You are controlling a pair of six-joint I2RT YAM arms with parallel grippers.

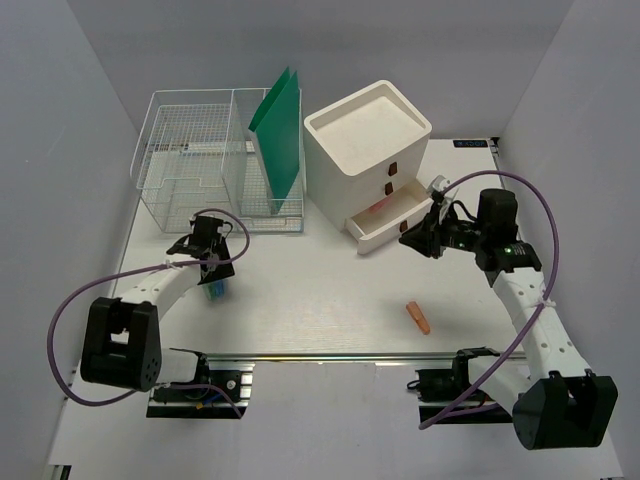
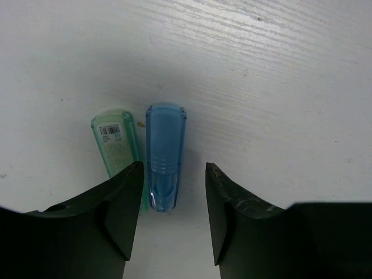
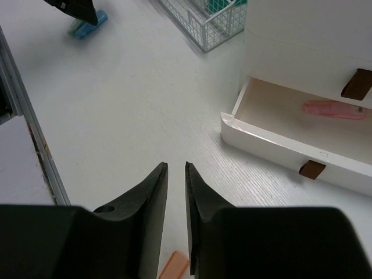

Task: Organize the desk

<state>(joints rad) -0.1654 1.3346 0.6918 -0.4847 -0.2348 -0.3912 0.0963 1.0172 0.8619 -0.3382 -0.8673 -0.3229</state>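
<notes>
Left tool (image 2: 174, 174) is released, about half open and hanging over a blue capped tube (image 2: 164, 157). The tube lies flat on the bench (image 1: 320, 280) between the two fingers (image 2: 122, 203). Can't tell if it touches either one. A pale green tube (image 2: 116, 145) with a barcode label lies right beside the blue one, at its 9 o'clock in the wrist view, partly hidden behind the finger on that side.

Right tool (image 3: 176, 168) is clenched down to a thin slit with nothing in it, hovering over bare bench. At its 2 o'clock is the white drawer box (image 3: 302, 35), with the bottom drawer (image 3: 273, 133) pulled out and a pink tube (image 3: 334, 109) lying inside.

A small orange piece (image 1: 419, 317) sits on the bench at about 5 o'clock from centre. A wire basket (image 1: 190, 150) with a green folder (image 1: 280, 130) standing in it is up at 11 o'clock. The bench itself is the big white slab in the middle, with a metal rail (image 1: 330, 357) along its 6 o'clock edge.
</notes>
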